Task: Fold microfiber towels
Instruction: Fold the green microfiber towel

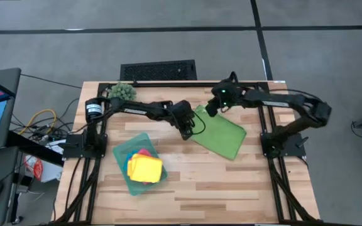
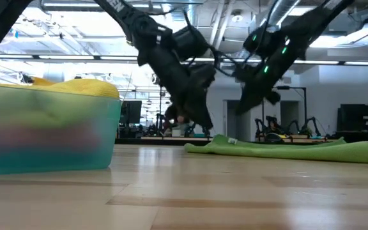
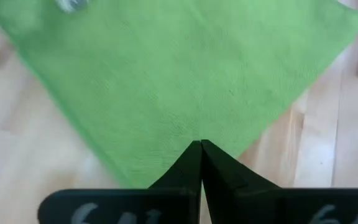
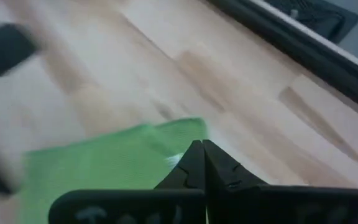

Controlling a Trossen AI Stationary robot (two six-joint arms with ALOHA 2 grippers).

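The green towel point(image 1: 220, 135) lies folded and flat on the table right of centre, also seen in the low view point(image 2: 286, 148). My left gripper point(image 1: 186, 134) is shut and hangs just above the towel's left edge point(image 3: 166, 143), holding nothing. My right gripper point(image 1: 210, 112) is also shut and empty, raised over the towel's far left corner point(image 4: 185, 127). In the low view both sets of fingers stand clear above the cloth. A yellow towel point(image 1: 144, 168) lies on top of other folded cloths in the teal tray point(image 1: 119, 154).
The teal tray point(image 2: 43, 140) stands near the front left, with pink and blue cloth showing under the yellow towel point(image 2: 75, 86). A small spiky green plant point(image 1: 122, 91) sits at the far left corner. Bare wood lies in front of the green towel.
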